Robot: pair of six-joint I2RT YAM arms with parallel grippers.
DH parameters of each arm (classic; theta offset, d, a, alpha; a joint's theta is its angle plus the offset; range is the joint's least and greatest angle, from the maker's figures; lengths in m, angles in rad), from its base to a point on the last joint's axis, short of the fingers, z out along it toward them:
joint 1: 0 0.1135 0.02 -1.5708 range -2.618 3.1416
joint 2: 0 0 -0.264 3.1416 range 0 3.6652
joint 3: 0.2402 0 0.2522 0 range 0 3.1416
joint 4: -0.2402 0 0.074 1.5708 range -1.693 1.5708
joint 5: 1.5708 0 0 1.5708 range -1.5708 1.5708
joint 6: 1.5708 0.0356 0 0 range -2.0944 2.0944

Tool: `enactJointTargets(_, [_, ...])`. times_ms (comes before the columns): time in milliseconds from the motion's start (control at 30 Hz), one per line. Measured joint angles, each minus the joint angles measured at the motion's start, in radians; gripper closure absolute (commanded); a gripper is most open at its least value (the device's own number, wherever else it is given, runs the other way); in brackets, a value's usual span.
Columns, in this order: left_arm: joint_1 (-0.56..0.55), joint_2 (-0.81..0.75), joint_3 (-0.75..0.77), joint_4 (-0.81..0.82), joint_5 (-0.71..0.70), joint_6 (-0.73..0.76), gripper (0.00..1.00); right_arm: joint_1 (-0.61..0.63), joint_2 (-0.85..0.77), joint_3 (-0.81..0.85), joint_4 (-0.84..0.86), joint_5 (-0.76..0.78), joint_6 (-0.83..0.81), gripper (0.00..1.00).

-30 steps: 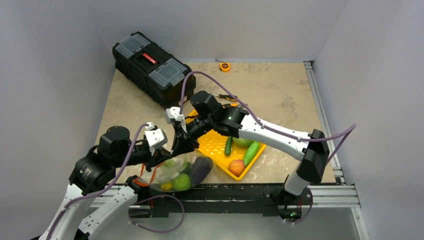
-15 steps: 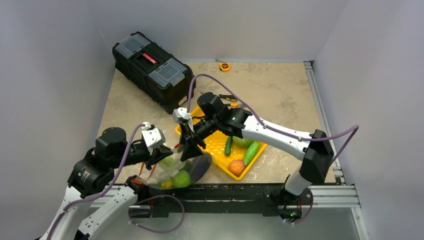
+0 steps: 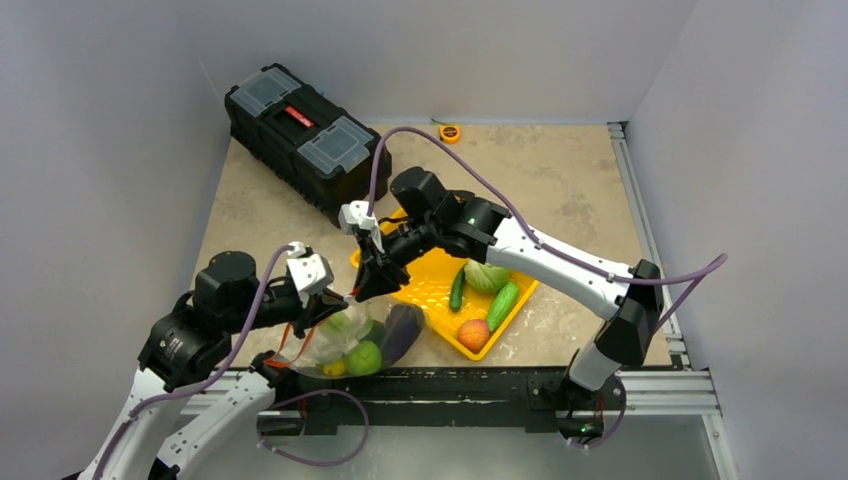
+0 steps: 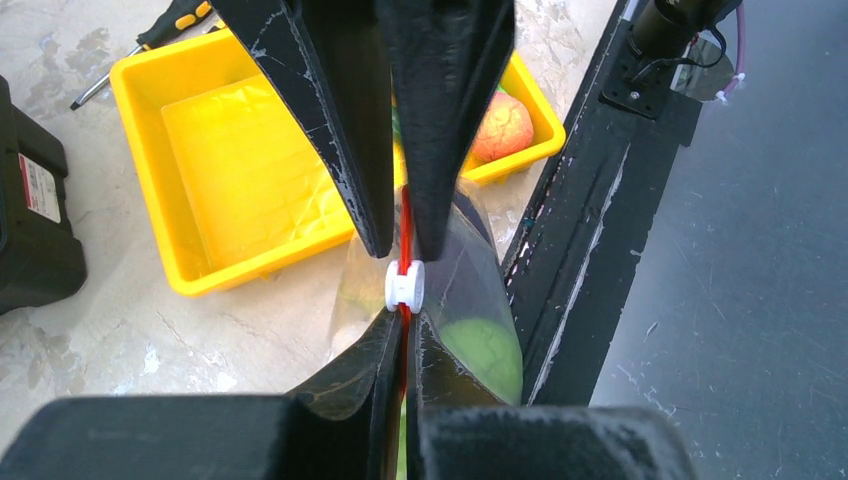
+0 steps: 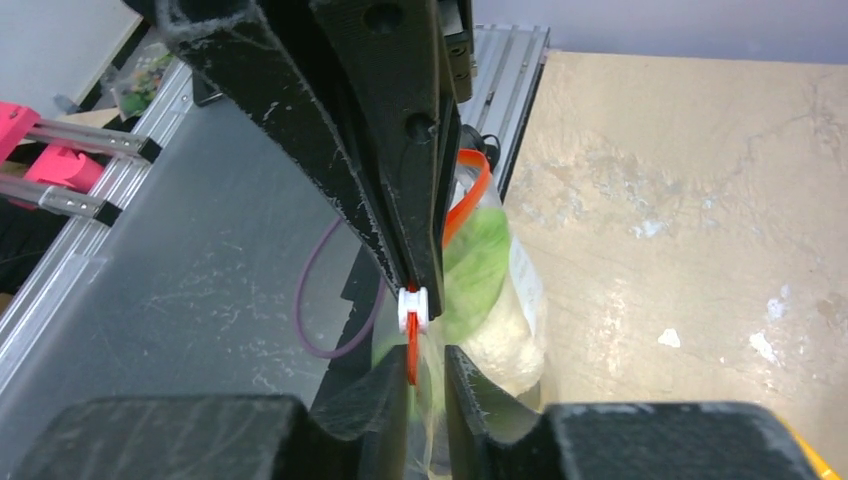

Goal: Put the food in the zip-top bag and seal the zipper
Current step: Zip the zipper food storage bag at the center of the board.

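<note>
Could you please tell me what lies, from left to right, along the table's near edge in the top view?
Bag → peach → long cucumber.

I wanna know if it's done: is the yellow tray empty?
No, cucumbers, a cabbage and a peach lie in the yellow tray.

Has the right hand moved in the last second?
Yes. The right hand swung toward the yellow tray, then back; it now sits slightly nearer the black toolbox than before, closing on the zipper.
</note>
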Motion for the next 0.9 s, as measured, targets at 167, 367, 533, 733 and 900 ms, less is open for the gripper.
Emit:
enactJointTargets(167, [0.0, 0.005, 0.0, 0.0, 0.002, 0.0, 1.0, 0.0, 0.023, 0.039, -0.052, 0.031, -0.025, 0.89])
enactJointTargets(367, [0.0, 0.01, 0.0, 0.0, 0.002, 0.0, 1.0, 0.001, 0.028, 0.043, -0.077, 0.05, -0.037, 0.8])
enactJointTargets(533, [0.0, 0.012, 0.0, 0.0, 0.004, 0.0, 1.0, 0.002, 0.029, 0.043, -0.084, 0.052, -0.039, 0.8])
enactJointTargets(733, [0.0, 0.032, 0.001, 0.007, 0.01, -0.002, 1.0, 0.014, 0.031, 0.043, -0.083, 0.051, -0.043, 1.0])
enactJointTargets(900, [0.0, 0.043, 0.002, 0.009, 0.009, -0.013, 0.7, 0.019, 0.031, 0.042, -0.08, 0.062, -0.038, 1.0])
